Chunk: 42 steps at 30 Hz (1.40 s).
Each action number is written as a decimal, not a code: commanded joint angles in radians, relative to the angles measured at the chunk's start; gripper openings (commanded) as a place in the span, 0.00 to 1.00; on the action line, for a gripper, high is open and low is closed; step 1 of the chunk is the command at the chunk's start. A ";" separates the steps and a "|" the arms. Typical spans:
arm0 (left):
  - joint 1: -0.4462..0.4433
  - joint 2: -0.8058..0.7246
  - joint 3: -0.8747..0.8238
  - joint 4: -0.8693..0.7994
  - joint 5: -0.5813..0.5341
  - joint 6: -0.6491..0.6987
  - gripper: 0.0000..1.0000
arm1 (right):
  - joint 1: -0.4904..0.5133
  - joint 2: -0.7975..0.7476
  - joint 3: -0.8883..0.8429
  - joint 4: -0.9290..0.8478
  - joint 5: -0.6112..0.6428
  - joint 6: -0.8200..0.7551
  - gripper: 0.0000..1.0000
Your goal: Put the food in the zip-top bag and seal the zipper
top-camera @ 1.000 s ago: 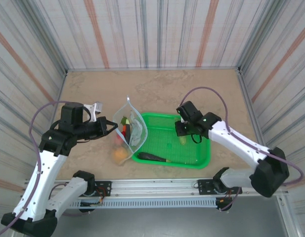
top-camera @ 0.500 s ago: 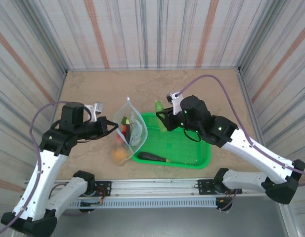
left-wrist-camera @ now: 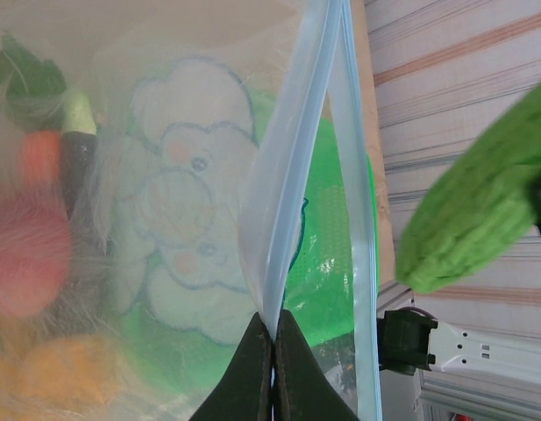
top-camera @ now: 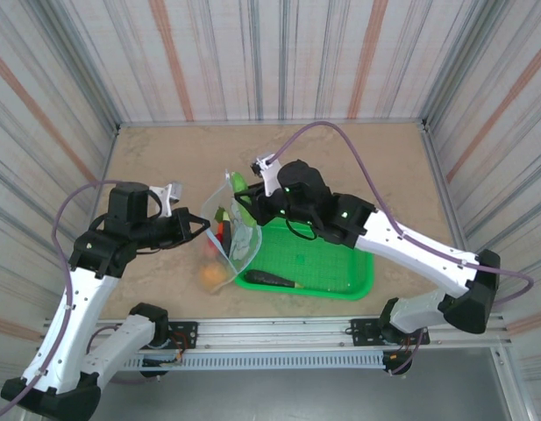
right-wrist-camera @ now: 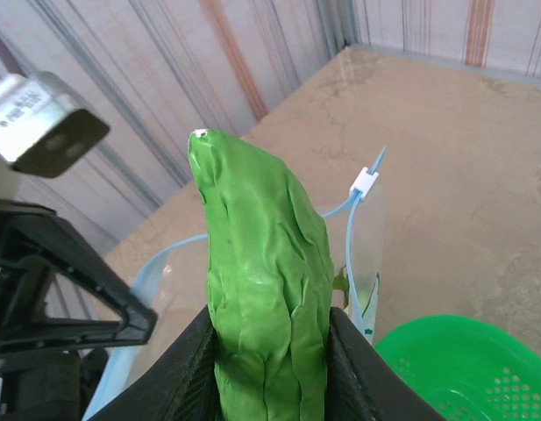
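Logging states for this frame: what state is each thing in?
zip-top bag, mouth open, food inside
zipper, unsealed
left gripper, shut on the bag's rim
right gripper, shut on the cucumber
cucumber, held at the bag's mouth, not inside
basket, holds the eggplant

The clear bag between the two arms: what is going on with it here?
The left gripper is shut on the bag at its zipper, holding the mouth open. The right gripper holds a cucumber just above that mouth, not yet inside. Some food, among it an orange fruit, is already in the bag. An eggplant lies in the green basket beside it.
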 commanded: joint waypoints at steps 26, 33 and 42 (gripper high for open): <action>-0.004 0.010 0.030 -0.005 0.014 0.028 0.00 | 0.108 0.157 -0.102 0.084 0.032 0.143 0.57; -0.004 0.013 0.020 0.000 0.014 0.025 0.00 | 0.107 0.117 -0.056 0.034 0.028 0.103 0.54; -0.005 0.006 0.009 -0.003 0.010 0.022 0.00 | 0.071 -0.023 -0.030 -0.044 0.092 0.078 0.48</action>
